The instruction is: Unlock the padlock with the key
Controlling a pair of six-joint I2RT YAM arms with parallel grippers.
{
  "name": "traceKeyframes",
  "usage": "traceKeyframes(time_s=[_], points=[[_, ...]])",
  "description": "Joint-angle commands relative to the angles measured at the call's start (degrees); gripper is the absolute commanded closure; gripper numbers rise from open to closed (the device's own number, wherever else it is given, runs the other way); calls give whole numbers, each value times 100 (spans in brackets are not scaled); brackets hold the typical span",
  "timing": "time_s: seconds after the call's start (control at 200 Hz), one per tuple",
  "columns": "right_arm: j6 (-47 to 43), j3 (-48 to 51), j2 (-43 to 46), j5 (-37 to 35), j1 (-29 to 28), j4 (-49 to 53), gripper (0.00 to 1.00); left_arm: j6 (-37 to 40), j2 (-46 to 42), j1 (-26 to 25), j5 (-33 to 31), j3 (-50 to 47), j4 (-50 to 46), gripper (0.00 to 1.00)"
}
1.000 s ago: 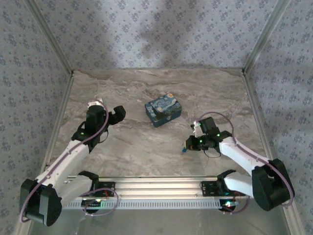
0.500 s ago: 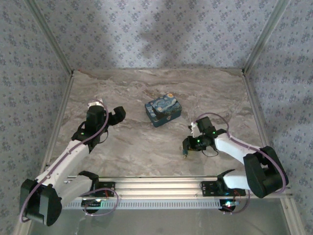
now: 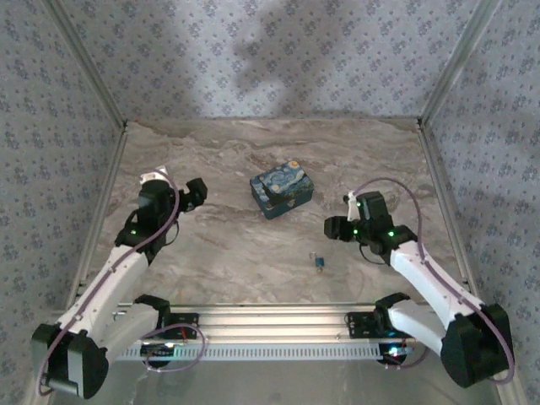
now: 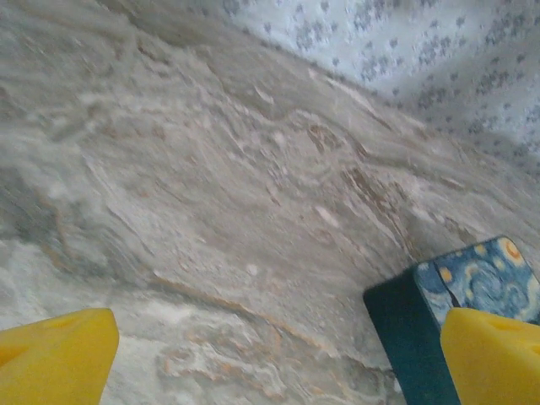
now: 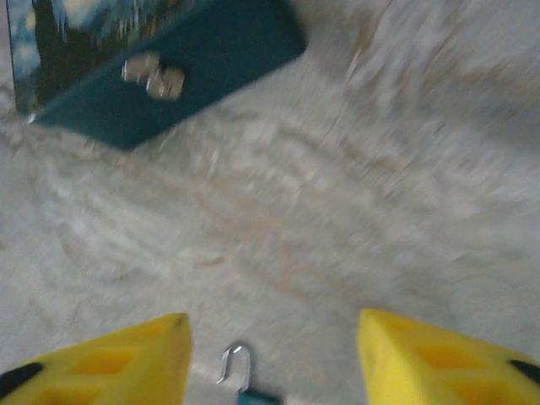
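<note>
Both agape, left pincer [image 3: 195, 193] is far from padlock, right pincer [image 3: 333, 226] near it [image 3: 282, 191]; key [image 3: 321, 261] on marble table [image 3: 236, 253].

This was a robot test cell in a lab, not a lived-in room. A marble-print tabletop [image 3: 245, 245] sat boxed in by flat wall panels [image 3: 270, 59] papered in a blue-grey floral pattern. Bare aluminium posts [image 3: 87, 66] joined them at the upper left and upper right of the top view. Along the bottom edge ran a slotted aluminium rail [image 3: 270, 319]. Two white robot arms [image 3: 114, 274] were bolted to it, trailing loose purple cables [image 3: 384, 180].
</note>
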State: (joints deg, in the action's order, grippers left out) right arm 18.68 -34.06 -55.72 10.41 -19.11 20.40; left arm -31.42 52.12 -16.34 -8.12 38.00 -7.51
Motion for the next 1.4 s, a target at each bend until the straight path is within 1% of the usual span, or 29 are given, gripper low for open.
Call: traceKeyframes(time_s=[0.0, 0.075, 0.125, 0.155, 0.17, 0.24, 0.315, 0.39, 0.47, 0.565, 0.705, 0.769, 0.819, 0.864, 0.924, 0.974, 1.079, 1.169, 1.194, 1.239, 1.399], points=[[-354, -142, 351, -1080, 142, -247, 34, 736, -296, 94, -641, 69, 237, 2], [-555, -45, 550, -1525, 300, -584, 21, 1119, -489, 143, -1082, -130, 513, 2], [-683, 64, 640, -1809, 402, -939, 10, 1333, -620, 210, -1324, -294, 732, 2], [-751, 146, 673, -1995, 471, -1150, 1, 1453, -680, 259, -1424, -392, 855, 2], [-773, 191, 676, -2081, 514, -1263, 0, 1498, -710, 289, -1468, -448, 914, 2], [-822, 390, 581, -2438, 718, -1784, 0, 1739, -798, 445, -1611, -672, 1204, 2], [-899, 565, 387, -2524, 974, -2273, 0, 1868, -780, 642, -1742, -813, 1313, 2], [-1315, 765, 105, -2239, 1236, -3014, 0, 2028, -675, 849, -1744, -933, 1438, 2], [-1865, 938, -374, -1845, 1373, -3691, 0, 2278, -458, 997, -1732, -1160, 1799, 2], [-2019, 940, -945, -1726, 1474, -4133, 0, 2332, -122, 1156, -1687, -1346, 2092, 2], [-2018, 1239, -1610, -1313, 1654, -5404, 0, 2533, 403, 1286, -1267, -1448, 2366, 2], [-2121, 1234, -1872, -1292, 1687, -5562, 0, 2640, 603, 1289, -1125, -1477, 2487, 2], [-2200, 1286, -2086, -1246, 1711, -5890, 0, 2705, 736, 1288, -1049, -1520, 2631, 2], [-2322, 1231, -2127, -1183, 1723, -5830, 0, 2736, 834, 1291, -994, -1574, 2791, 2], [-2430, 1277, -2247, -1109, 1761, -6196, 0, 2783, 965, 1300, -888, -1636, 2997, 2], [-2320, 1270, -2366, -1040, 1868, -6223, 0, 2839, 1080, 1308, -764, -1673, 3149, 2], [-2087, 1448, -2798, -857, 2104, -6937, 0, 2982, 1290, 1327, -461, -1734, 3469, 2], [-1977, 1484, -3187, -757, 2209, -7356, 0, 3083, 1498, 1348, -234, -1771, 3746, 2], [-1973, 1429, -3192, -725, 2226, -7271, 0, 3105, 1557, 1352, -165, -1781, 3815, 2], [-1943, 1210, -3126, -698, 2284, -6707, 0, 3135, 1663, 1361, -69, -1788, 3922, 2], [-1960, 1173, -3156, -817, 2231, -6695, 0, 3235, 2109, 1387, 269, -1839, 4526, 2]])
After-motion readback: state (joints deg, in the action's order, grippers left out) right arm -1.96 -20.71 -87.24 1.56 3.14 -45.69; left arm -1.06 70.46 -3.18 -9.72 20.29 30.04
